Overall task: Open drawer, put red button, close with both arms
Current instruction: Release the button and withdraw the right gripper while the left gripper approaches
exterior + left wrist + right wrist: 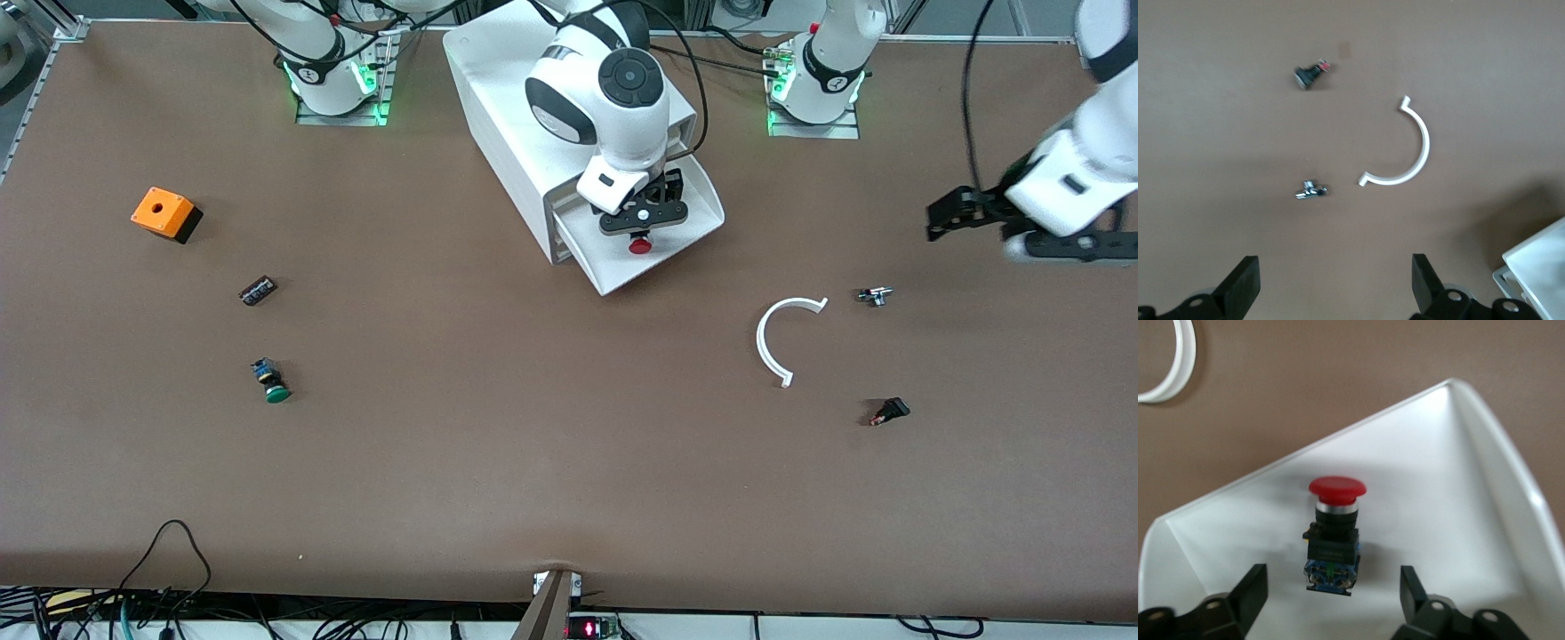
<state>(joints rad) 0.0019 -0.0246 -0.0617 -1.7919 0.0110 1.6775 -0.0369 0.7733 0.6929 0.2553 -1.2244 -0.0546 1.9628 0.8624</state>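
The drawer [689, 233] stands pulled out of the white cabinet [524, 116], its open tray reaching toward the front camera. The red button [1333, 533] lies inside the drawer on the tray floor, on its side – its long axis runs from the blue-and-black body to the red cap, and the cap points toward the drawer's outer front edge, away from the cabinet.

The right gripper [642, 227] hangs directly over the drawer, just above the button. Its jaws stand wide apart, one finger on each side of the button's body with clear white tray showing between finger and button – it has hold of nothing.

The left gripper [965, 218] is moving in the air well away from the drawer, over the left arm's end of the table. Its jaws are fully spread and empty. Below it, between it and the drawer, lie a white curved strip [782, 336], a small metal part [875, 296] and a small black switch [890, 411].

Toward the right arm's end of the table from the drawer sit an orange box [164, 214], a small dark block [258, 291] and a green button [271, 382], the last lying nearest the front camera of the three
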